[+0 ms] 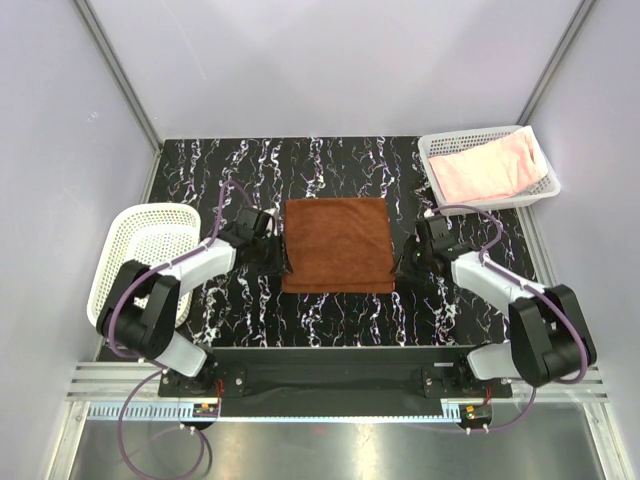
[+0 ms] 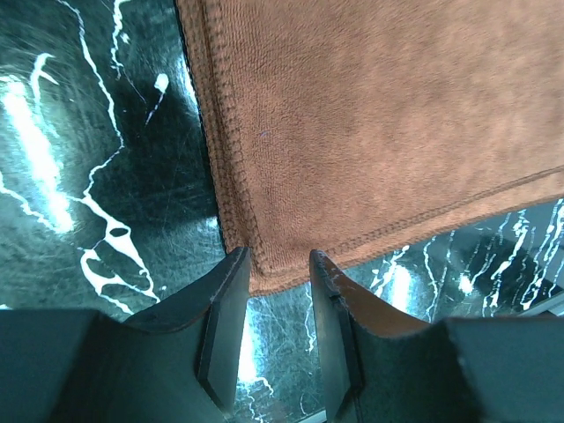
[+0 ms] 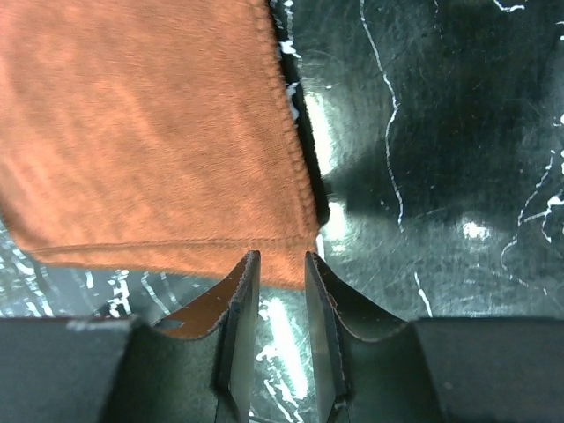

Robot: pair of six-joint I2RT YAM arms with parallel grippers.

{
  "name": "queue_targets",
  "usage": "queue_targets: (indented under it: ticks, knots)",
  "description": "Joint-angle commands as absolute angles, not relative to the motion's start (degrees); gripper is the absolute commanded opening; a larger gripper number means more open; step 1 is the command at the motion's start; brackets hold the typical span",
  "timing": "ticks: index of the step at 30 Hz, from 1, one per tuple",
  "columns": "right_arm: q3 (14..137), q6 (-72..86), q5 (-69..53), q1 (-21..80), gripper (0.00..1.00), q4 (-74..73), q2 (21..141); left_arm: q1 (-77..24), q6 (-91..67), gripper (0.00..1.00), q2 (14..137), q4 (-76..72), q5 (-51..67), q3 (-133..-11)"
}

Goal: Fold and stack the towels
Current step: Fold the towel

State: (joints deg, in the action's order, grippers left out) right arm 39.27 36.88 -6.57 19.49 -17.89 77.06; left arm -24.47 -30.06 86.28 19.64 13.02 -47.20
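From above, the rust-brown towel lies folded flat in the middle of the black, white-veined counter, its edges roughly square to the counter's sides. The left gripper sits low at the towel's left edge, toward the near corner. The right gripper sits at the right edge, also toward the near corner. A pink towel lies loosely folded in a white mesh basket at the far right corner. A second white basket hangs over the counter's left side

In the left wrist view, the two dark fingers stand apart with bare counter showing in the gap. A stitched corner of the rust-brown towel lies just at their tips, flat on the counter and not pinched. This gripper is open

In the right wrist view, the fingers also stand apart, with a narrower gap. The hemmed corner of the same towel reaches just between the tips and rests on the counter, with no pinch on the cloth. This gripper is open too, and the towel's cloth looks smooth
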Motion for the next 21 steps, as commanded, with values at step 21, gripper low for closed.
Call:
queue_targets:
  ticks: [21]
  knots:
    - [40.87,35.16,-2.81,19.60,0.35,-14.77,85.17,-24.70,-30.94,0.35,87.89,14.24,15.64,-44.47]
